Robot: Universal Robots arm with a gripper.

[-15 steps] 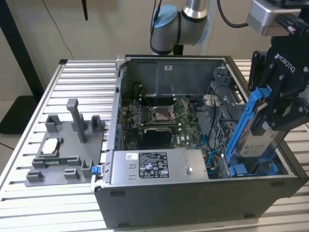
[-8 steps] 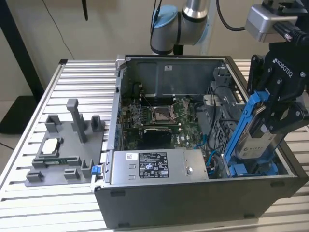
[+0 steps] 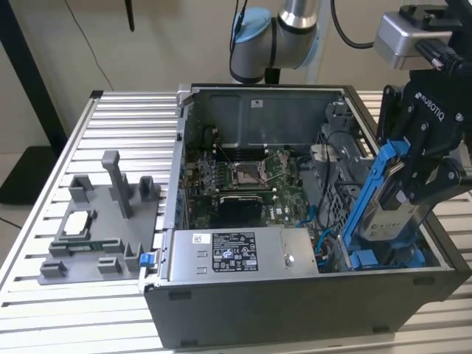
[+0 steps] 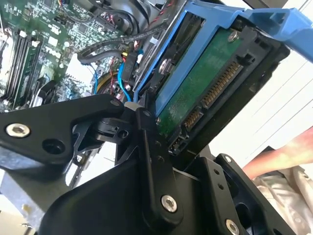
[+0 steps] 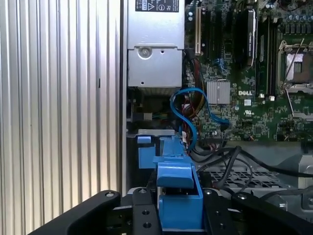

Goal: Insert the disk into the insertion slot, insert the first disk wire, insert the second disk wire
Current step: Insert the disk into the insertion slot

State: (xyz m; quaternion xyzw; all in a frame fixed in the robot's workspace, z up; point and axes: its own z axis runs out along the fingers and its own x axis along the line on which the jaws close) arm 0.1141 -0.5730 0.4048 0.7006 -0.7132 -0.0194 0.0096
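Note:
My gripper (image 3: 410,181) is shut on the disk (image 3: 391,215), a silver-grey drive with a white label in a bright blue carrier (image 3: 372,188). The disk hangs tilted, its lower end over the insertion slot (image 3: 383,258) at the case's corner on the exterior view's right. In the second wrist view the disk's green circuit board and connector (image 4: 205,93) face the camera between the black fingers (image 4: 146,147). The first wrist view looks along the blue carrier (image 5: 178,196) between the fingers (image 5: 142,215). Thin blue cables (image 5: 188,105) loop loose inside the case, close to the slot.
The open computer case (image 3: 258,96) holds a motherboard (image 3: 243,177) and a power supply (image 3: 243,254). A grey fixture plate (image 3: 96,228) with small parts lies on the slatted table at the exterior view's left. A person's hand (image 4: 279,156) shows beyond the case.

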